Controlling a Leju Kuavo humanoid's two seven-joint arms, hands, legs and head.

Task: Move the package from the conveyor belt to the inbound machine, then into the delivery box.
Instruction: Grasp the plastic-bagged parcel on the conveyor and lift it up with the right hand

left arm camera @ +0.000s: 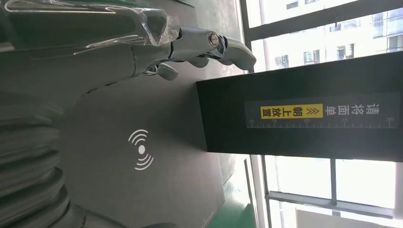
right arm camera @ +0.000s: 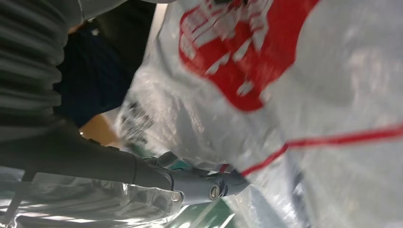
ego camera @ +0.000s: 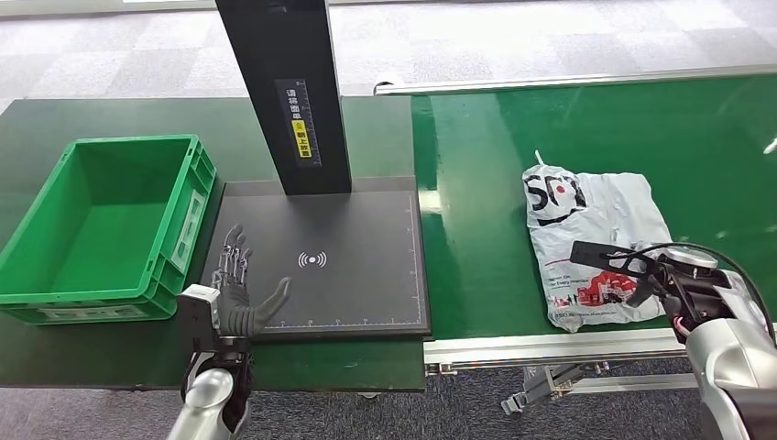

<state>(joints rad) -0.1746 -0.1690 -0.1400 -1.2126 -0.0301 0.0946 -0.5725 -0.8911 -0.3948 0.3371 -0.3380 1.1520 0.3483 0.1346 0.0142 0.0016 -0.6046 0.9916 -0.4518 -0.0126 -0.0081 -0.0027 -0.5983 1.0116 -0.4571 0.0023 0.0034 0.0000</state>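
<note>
The package (ego camera: pixel 591 243), a white plastic mailer bag with red and black print, lies flat on the green conveyor belt (ego camera: pixel 476 211), toward the belt's near edge and on the robot's right side. The right hand (ego camera: pixel 641 270) is at the bag's near corner, reaching in over it from the right; from the head view its dark fingers lie across the bag's printed near end. In the right wrist view the crumpled white plastic with its red marking (right arm camera: pixel 247 52) sits right against the hand, and a grey finger (right arm camera: pixel 204 185) runs along under the bag's edge. The hand touches the bag, but the fingers have not closed on it.

To the left of the belt sits the inbound machine (ego camera: pixel 321 257), a flat dark scanning plate with a white wireless mark, and a black post (ego camera: pixel 284 92) rising from its far edge with a yellow label. The left hand (ego camera: pixel 240 289) hovers over the plate's near left corner, palm facing inward, fingers spread apart and holding nothing; the left wrist view shows its fingers (left arm camera: pixel 209 45) stretched out above the dark plate, near the post.

The green delivery box (ego camera: pixel 37 247) stands just beside the plate on its left, well apart from the package, with the whole machine between them.
</note>
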